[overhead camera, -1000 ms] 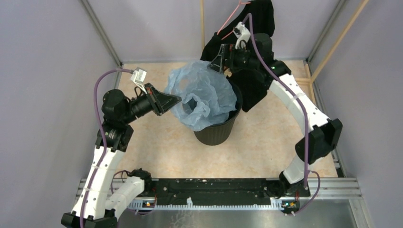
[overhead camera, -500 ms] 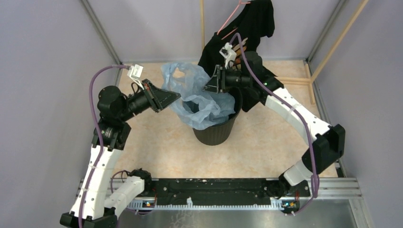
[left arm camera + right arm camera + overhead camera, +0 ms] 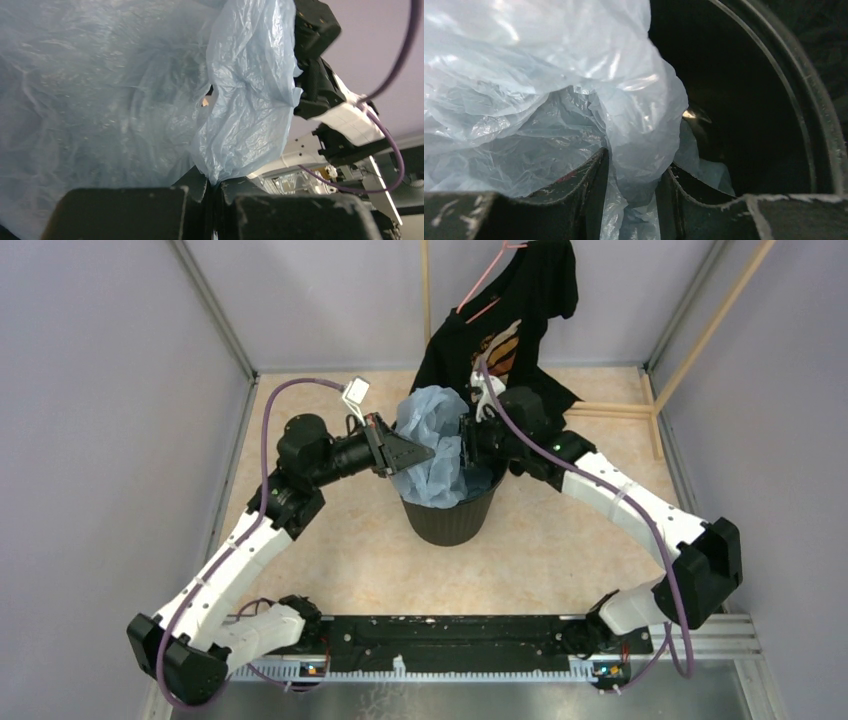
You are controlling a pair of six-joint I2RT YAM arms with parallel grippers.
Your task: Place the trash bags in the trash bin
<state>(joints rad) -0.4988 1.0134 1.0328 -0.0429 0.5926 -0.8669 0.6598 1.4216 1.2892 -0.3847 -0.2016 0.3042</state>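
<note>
Pale blue trash bag (image 3: pixel 432 440): thin, crinkly, translucent plastic; 1 piece. It is bunched into a tall crumpled mass that stands up out of the mouth of the trash bin. Its lower folds are inside the rim and its top is well above it.
Trash bin (image 3: pixel 452 525): round, black, tapered toward the base. It stands upright on the table. The right wrist view shows a glossy dark interior, with bag folds filling the left part.
Left gripper (image 3: pixel 408 453): reaches in from the bin's left, just above rim height. In the left wrist view its 2 fingers are pressed nearly together, pinching a hanging corner of the bag (image 3: pixel 245 100).
Right gripper (image 3: pixel 466 445): reaches in from the bin's right, opposite the left one. In the right wrist view its 2 fingers are apart on either side of a thick fold of the bag (image 3: pixel 524 75), directly over the bin's opening.
T-shirt (image 3: pixel 500 335): black with an orange print. It hangs on a pink hanger (image 3: pixel 478 285) at the rear, behind the bin.
Table (image 3: pixel 330 550): pale orange, mottled surface.
</note>
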